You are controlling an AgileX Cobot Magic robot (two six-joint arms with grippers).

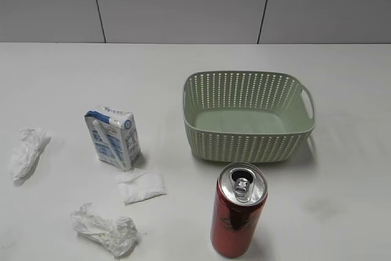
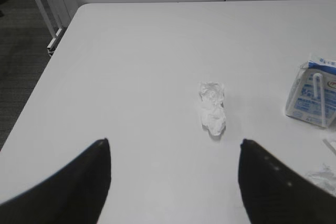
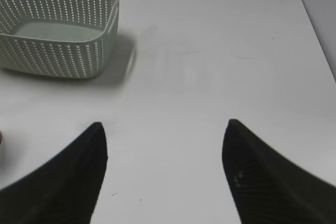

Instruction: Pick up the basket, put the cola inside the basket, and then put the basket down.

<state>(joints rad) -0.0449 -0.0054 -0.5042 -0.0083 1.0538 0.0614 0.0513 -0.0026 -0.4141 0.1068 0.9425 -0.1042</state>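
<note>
At the bottom of each wrist view, both tools stand with their fingers spread wide apart and nothing between them: the left tool hangs over bare surface with a tissue wad just ahead of it and the milk carton off to its right; the right tool hangs over bare surface too, with the basket ahead and to its left, well apart. Neither arm appears in the exterior view, so both are judged to be held back near the front edge, angled down at the surface. Judged step: the first, picking up the basket, not yet begun. Basket sits upright and empty on the surface, right of centre. Cola stands upright in front of it, near but not touching, with its tab end up. Other tissue wads lie near the carton, clear of the task items. Next move, by judgement: the right tool must travel forward and left to a basket rim or cut-out handle and close on the thin wall; the left tool would then cross toward the cola, passing the carton without knocking it.
</note>
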